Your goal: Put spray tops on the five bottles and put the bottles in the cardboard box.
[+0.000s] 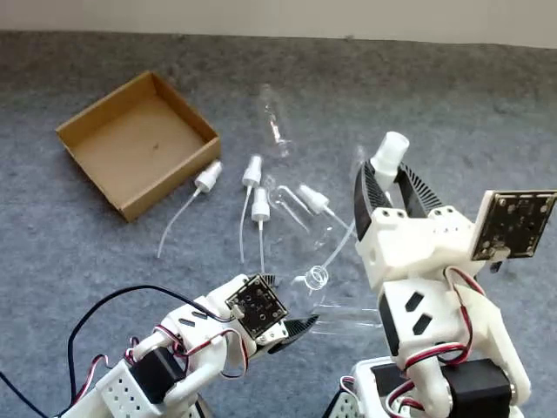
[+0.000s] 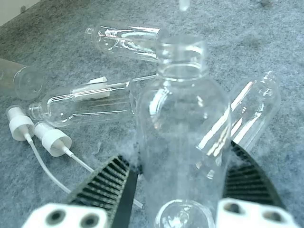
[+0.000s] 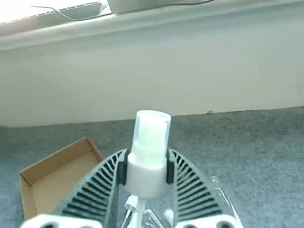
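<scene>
My left gripper (image 1: 294, 328) (image 2: 180, 173) is shut on a clear bottle (image 2: 183, 128) and holds it with the open mouth (image 1: 318, 279) pointing away from the wrist. My right gripper (image 1: 389, 181) (image 3: 147, 166) is shut on a white spray top (image 1: 390, 152) (image 3: 149, 147), held above the table. The spray top's thin tube (image 1: 341, 242) slopes down toward the bottle's mouth, and its tip (image 2: 184, 4) hangs just beyond that mouth. The cardboard box (image 1: 139, 144) (image 3: 50, 183) sits open at the back left with nothing in it.
Several loose spray tops (image 1: 252, 171) (image 2: 52, 138) with long tubes lie in the middle of the grey cloth. Clear bottles lie on their sides around them (image 1: 272, 117) (image 2: 80, 102) (image 2: 254, 109) (image 2: 126, 40). A pale wall (image 3: 190, 71) stands behind the table.
</scene>
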